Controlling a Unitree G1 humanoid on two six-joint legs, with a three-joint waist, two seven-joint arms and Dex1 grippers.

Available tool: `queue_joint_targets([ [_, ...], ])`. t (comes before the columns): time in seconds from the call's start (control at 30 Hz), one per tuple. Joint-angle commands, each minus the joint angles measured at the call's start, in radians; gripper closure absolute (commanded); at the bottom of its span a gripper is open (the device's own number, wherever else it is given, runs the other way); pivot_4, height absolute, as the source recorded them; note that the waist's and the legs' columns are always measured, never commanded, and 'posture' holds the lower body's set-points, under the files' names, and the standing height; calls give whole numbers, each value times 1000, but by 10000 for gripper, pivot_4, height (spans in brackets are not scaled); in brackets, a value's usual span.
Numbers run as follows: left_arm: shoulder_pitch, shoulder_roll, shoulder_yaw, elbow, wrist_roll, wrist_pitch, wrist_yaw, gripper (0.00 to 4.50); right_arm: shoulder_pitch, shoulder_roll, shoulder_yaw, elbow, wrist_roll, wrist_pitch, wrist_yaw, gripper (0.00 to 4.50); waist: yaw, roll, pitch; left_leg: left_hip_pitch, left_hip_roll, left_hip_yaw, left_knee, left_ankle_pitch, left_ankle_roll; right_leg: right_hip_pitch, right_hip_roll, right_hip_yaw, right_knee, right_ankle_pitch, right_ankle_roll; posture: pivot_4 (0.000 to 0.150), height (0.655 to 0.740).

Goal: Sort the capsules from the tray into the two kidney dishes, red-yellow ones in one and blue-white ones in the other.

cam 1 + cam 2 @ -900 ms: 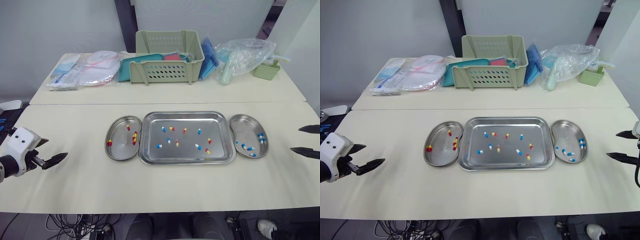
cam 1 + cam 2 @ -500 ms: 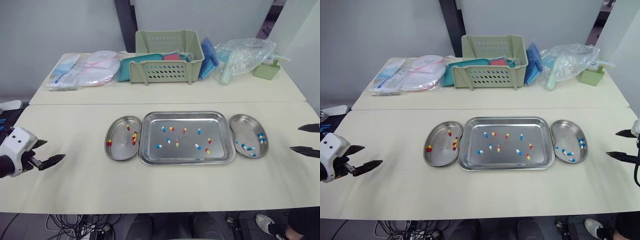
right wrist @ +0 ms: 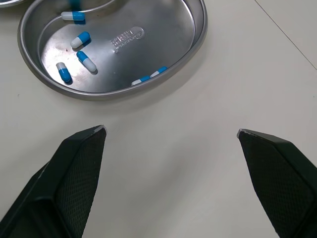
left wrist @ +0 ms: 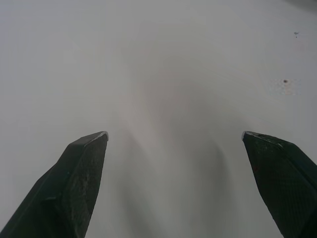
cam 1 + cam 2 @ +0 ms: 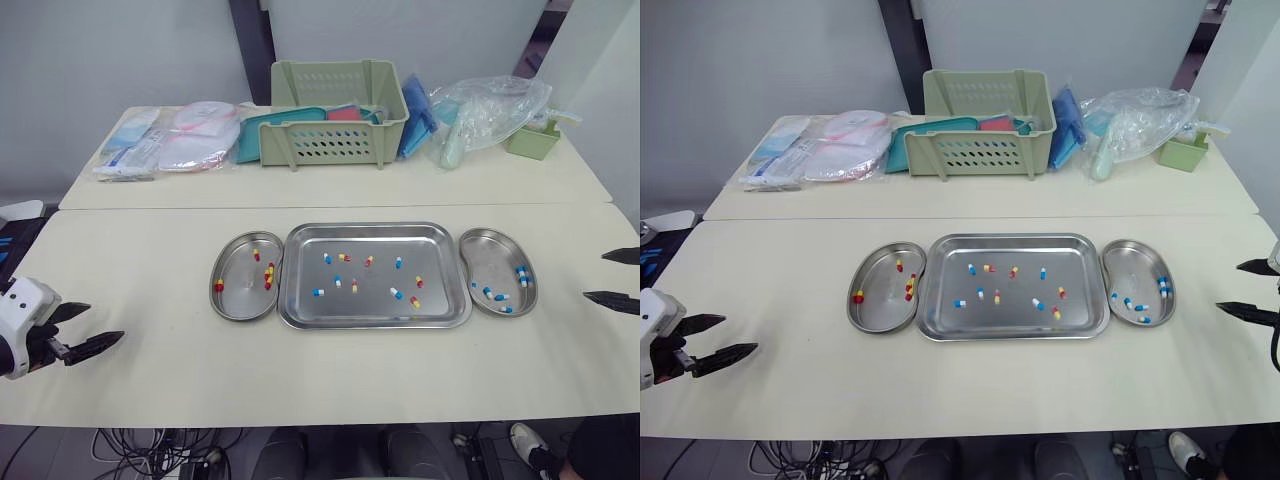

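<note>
Plainly, our spread right gripper (image 5: 594,276) sat nearer the tray (image 5: 372,308) than our equally spread left gripper (image 5: 105,321).

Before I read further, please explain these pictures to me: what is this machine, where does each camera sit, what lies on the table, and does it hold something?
This is a humanoid robot with two arms, each ending in a gripper of two black fingers. The two wide pictures come from cameras on its head, looking down at a table. There you see the left gripper and the right gripper, both open and holding nothing. In the middle lies a steel tray with mixed capsules. The left kidney dish holds red-yellow capsules; the right kidney dish holds blue-white capsules. At the back stand a green basket, packets and a plastic bag. The two close pictures come from wrist cameras: the left one looks at bare table, the right one at the right kidney dish.
</note>
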State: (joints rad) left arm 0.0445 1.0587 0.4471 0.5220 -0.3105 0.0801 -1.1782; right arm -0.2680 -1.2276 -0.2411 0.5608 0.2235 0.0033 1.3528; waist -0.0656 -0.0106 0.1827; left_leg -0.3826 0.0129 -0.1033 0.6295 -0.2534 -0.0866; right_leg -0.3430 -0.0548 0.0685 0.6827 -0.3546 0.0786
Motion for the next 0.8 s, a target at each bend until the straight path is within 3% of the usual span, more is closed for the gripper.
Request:
queue_joint_targets([
  [0.03, 20, -6, 49, -43, -28, 1, 9, 0, 6, -18, -45, -11, 14, -20, -5, 168, 0, 0, 0, 0, 0, 0, 0, 0, 0, 0, 0, 0, 0, 0, 0, 1500, 7390],
  [0.5, 158, -55, 108, -211, -85, 67, 3, 0, 76, -7, -89, -20, 26, -43, -15, 168, 0, 0, 0, 0, 0, 0, 0, 0, 0, 0, 0, 0, 0, 0, 0, 1500, 7390],
  [0.67, 271, -126, 130, -428, -164, 147, 8, 0, 124, 5, -112, -42, 37, -52, -27, 168, 2, 0, 0, 0, 0, 0, 0, 0, 0, 1, 0, 1, 0, 0, 0, 1500, 7390],
  [0.8, 385, -253, 125, -663, -240, 173, 34, 0, 189, 21, -156, -84, 51, -47, -54, 168, 3, 0, 0, 0, 0, 1, 0, 0, 0, 1, 0, 1, -1, 0, 0, 1500, 7390],
])
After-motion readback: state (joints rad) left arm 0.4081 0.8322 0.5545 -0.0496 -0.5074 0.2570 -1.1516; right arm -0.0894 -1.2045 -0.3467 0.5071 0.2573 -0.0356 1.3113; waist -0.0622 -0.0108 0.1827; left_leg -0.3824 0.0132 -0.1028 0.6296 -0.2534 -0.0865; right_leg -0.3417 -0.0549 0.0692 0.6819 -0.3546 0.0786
